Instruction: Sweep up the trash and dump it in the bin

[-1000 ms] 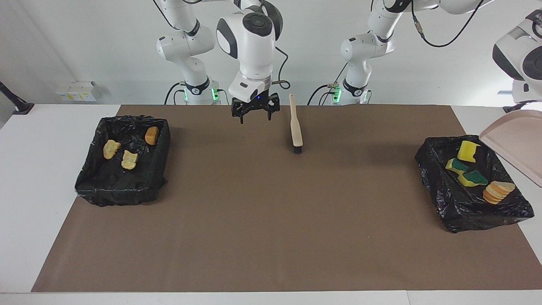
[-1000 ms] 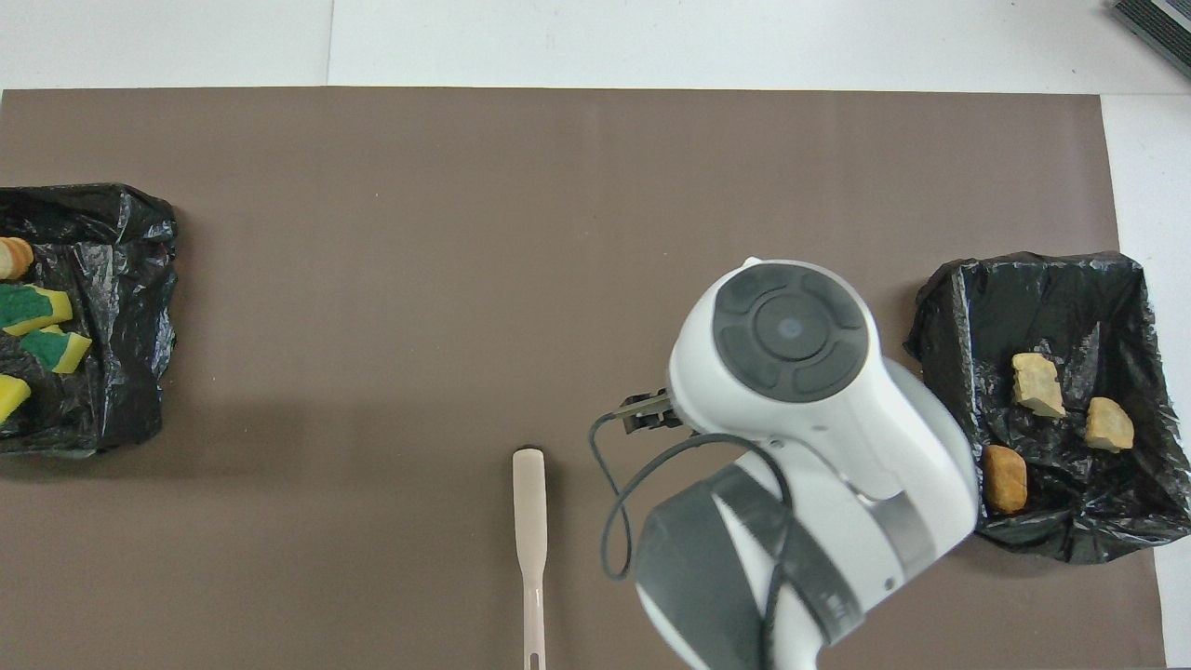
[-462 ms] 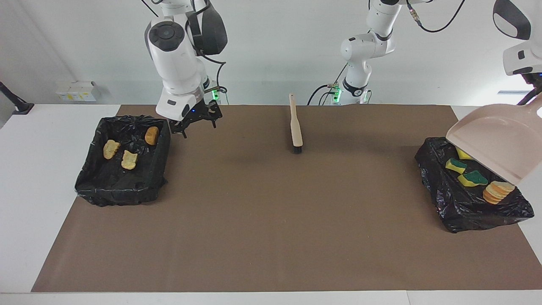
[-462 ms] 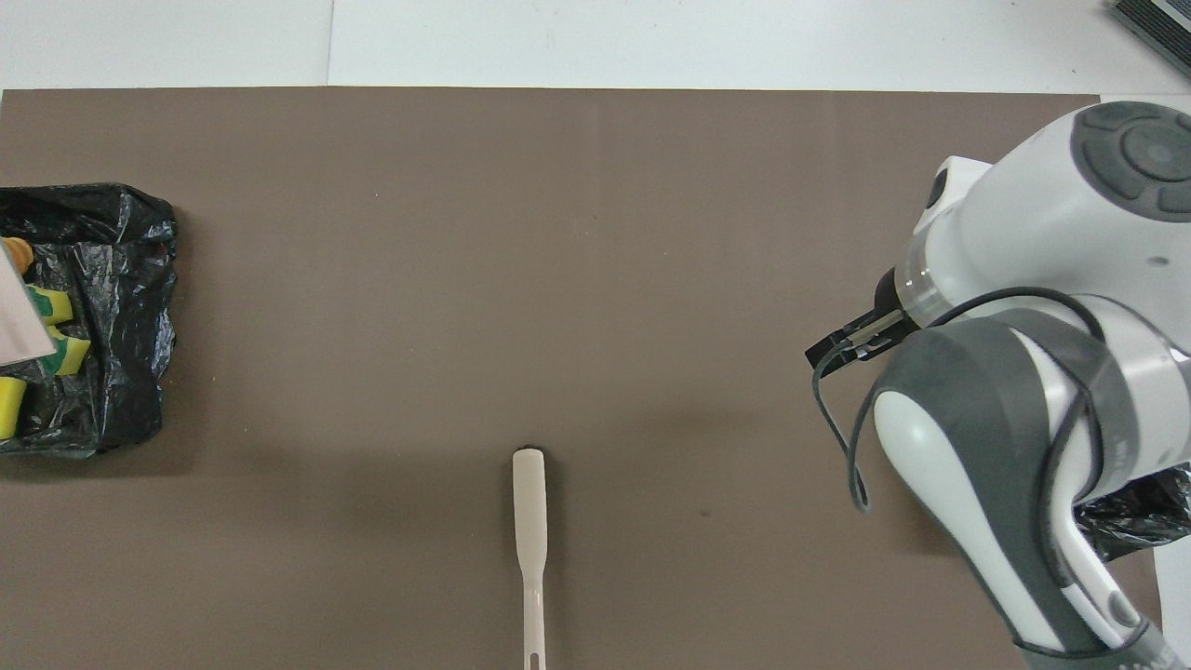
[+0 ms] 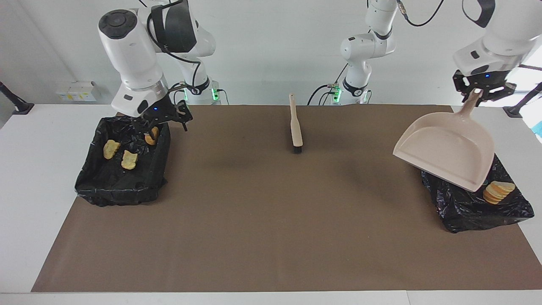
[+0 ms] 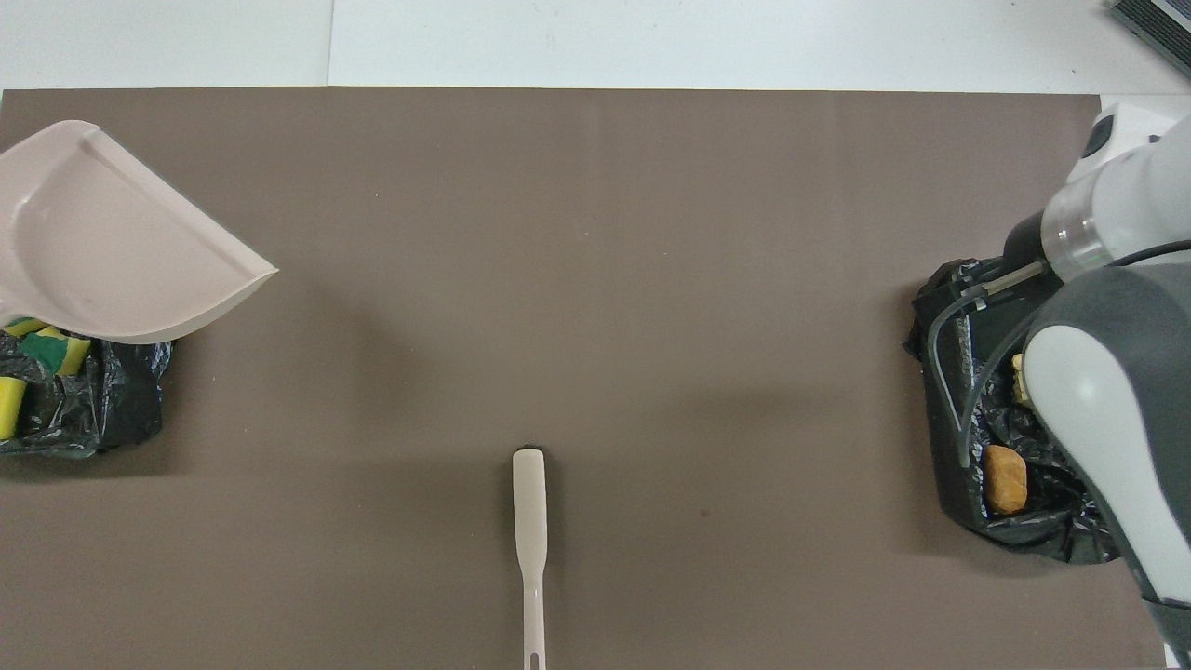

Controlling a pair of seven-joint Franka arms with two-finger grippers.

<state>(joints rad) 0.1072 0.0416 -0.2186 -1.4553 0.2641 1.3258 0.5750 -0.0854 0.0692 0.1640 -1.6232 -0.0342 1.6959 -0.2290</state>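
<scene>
- Since a second ago your right gripper (image 5: 157,120) has swung away from the middle of the mat, beside the brush (image 5: 295,126), and now hangs over the inner edge of the black-lined bin (image 5: 123,186) at the right arm's end of the table.
- In the same second the dustpan (image 5: 449,150) has come in from the table's edge and now hangs tilted over the other lined bin (image 5: 474,209), at the left arm's end.
- Your left gripper (image 5: 479,90) is clamped on the top of the dustpan's handle, fingers drawn in narrow around it, holding the pan up in the air.
- Your right gripper stands wide, with nothing between its fingers.
- The trash is all inside the two bins.
- In the right arm's bin you can see two tan lumps (image 5: 111,149) and an orange-brown lump (image 5: 151,135) partly behind the gripper.
- In the left arm's bin the striped chunk (image 5: 497,191) shows past the pan's lip in the facing view, and the overhead view shows yellow-green sponge pieces (image 6: 45,346) beside the pan.
- The brush lies flat on the brown mat (image 5: 271,220), untouched, handle toward the robots, well apart from both bins.
</scene>
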